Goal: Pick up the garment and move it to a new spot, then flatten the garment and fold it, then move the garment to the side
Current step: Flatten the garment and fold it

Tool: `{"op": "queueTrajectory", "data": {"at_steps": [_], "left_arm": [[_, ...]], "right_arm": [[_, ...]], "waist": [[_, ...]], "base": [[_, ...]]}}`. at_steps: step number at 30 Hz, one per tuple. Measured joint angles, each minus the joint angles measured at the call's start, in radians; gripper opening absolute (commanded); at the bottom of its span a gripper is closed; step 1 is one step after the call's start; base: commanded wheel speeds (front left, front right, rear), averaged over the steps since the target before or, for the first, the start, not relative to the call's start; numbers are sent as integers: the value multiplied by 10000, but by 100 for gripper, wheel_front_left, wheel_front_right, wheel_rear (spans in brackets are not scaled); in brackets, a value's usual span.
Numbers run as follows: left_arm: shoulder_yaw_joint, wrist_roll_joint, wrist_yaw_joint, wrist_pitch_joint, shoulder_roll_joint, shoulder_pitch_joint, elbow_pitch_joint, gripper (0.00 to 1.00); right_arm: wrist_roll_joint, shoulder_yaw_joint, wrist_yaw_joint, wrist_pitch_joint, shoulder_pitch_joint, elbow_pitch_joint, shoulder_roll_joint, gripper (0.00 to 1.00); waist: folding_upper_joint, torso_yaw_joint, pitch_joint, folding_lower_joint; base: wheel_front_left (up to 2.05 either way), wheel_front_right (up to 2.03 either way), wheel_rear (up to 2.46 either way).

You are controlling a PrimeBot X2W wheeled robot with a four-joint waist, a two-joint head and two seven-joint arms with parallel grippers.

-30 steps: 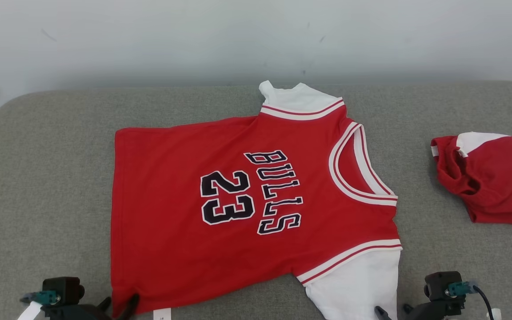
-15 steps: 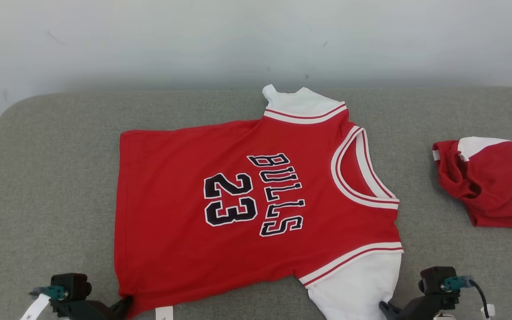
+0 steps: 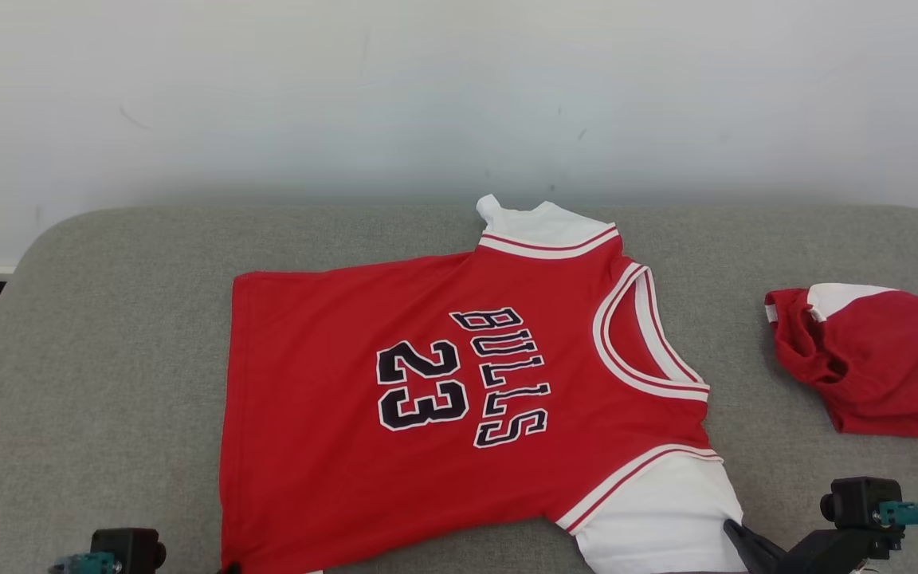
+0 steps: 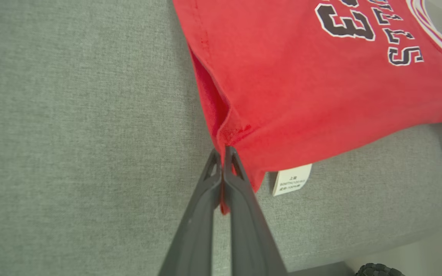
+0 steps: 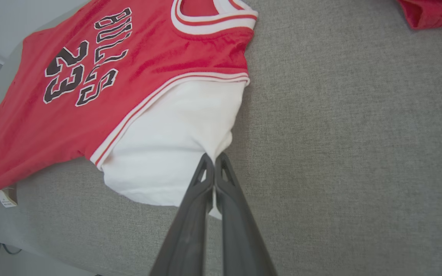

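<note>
Pinching jersey (image 3: 331, 446) hem in left claw (image 4: 223, 152), white sleeve (image 5: 167, 153) in right claw (image 5: 214, 158), likely for folding over cloth ahead.

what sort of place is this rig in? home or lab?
Likely a lab or test room, not a lived-in home: a grey fabric-padded surface against a bare white wall, holding a red Bulls 23 jersey and a second crumpled red garment.

The garment (image 3: 323, 462) is soft matt red cloth; the surface (image 3: 108, 359) beneath is coarse grey woven fabric.
</note>
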Motion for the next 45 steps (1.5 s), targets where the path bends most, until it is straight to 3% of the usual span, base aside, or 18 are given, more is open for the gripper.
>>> {"op": "queueTrajectory", "data": {"at_steps": [11, 19, 34, 45], "left_arm": [[61, -2, 171, 190, 261, 289, -957, 0], [15, -130, 125, 1024, 439, -523, -1049, 0], [-309, -729, -92, 2888, 477, -3642, 326, 0], [-520, -986, -100, 3572, 244, -5258, 1603, 0]], "right_arm": [[205, -23, 186, 433, 202, -600, -274, 0], [240, 167, 324, 1509, -1344, -320, -880, 0], [387, 792, 382, 3329, -5193, 1745, -878, 0], [123, 1195, 221, 3710, -7537, 3722, -332, 0]], "waist": [[0, 70, -262, 0], [0, 51, -4, 0], [0, 200, 911, 1], [1, 301, 1622, 2]], "base": [[0, 0, 0], [0, 0, 0], [0, 0, 0], [0, 0, 0]]}}
